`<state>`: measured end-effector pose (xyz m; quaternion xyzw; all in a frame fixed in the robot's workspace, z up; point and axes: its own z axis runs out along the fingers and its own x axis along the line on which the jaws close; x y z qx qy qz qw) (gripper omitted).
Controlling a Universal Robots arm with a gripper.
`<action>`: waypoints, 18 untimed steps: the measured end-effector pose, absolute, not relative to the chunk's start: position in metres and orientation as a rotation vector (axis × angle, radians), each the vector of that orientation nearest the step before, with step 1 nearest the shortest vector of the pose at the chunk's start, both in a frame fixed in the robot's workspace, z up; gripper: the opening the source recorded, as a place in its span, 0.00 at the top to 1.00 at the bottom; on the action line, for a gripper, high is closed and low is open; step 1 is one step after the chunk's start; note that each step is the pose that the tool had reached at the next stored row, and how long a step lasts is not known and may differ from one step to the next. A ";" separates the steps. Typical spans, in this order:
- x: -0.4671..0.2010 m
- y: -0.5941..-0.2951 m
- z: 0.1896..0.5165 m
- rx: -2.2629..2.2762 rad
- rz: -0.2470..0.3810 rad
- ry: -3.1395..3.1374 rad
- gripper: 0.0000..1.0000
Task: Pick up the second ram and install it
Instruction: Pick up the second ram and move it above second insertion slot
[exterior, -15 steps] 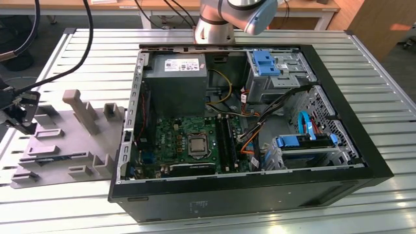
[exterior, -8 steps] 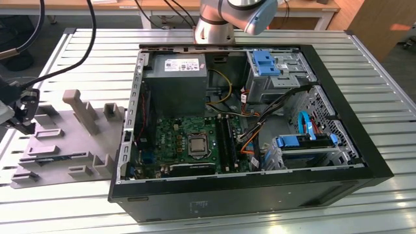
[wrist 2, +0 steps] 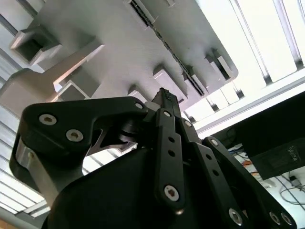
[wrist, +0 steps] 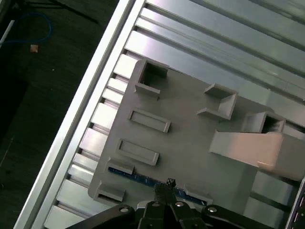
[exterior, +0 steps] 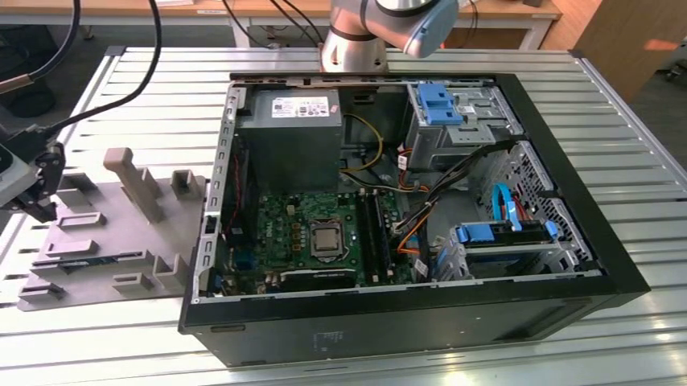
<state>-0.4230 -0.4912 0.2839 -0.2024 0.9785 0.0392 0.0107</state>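
Firstly, progress. Found the memory stick [exterior: 102, 259] standing on its long edge in its slotted supports on the grey holder [exterior: 108, 229], at the exterior view's left and close beside the computer case [exterior: 558, 297]. Judged it neither lifted nor gripped, so both the pick-up and the seating were left to do. Noted the long black slots [exterior: 371, 233] on the green board [exterior: 311, 233] inside the case. Could not tell whether any slot already held a stick.

Logged the gripper [wrist: 167, 183] poised above the holder, over the edge where the stick stood. Read its fingertips as drawn together with nothing between them (same reading from both wrist views). Saw no contact with the stick in the exterior view, where the tips hung clear above the holder plate.

Then surface and room. Recorded a table [exterior: 644, 129] of bright metal slats, carrying holder and case side by side. Noted the case lying open side up, with blue drive brackets [exterior: 438, 104], a grey power supply [exterior: 290, 137] and loose coloured wiring. Saw the arm [exterior: 365, 32] mounted at the table's far edge. Beyond it, made out wooden benches [exterior: 504, 12], black cables [exterior: 150, 48] hanging toward the gripper, and a dark floor [wrist: 38, 95] beside the table.
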 end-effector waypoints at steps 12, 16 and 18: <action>-0.423 -0.491 0.282 -0.965 0.117 2.976 0.89; -0.423 -0.491 0.282 -1.075 0.113 2.943 0.89; -0.423 -0.491 0.282 -1.128 0.111 2.926 0.89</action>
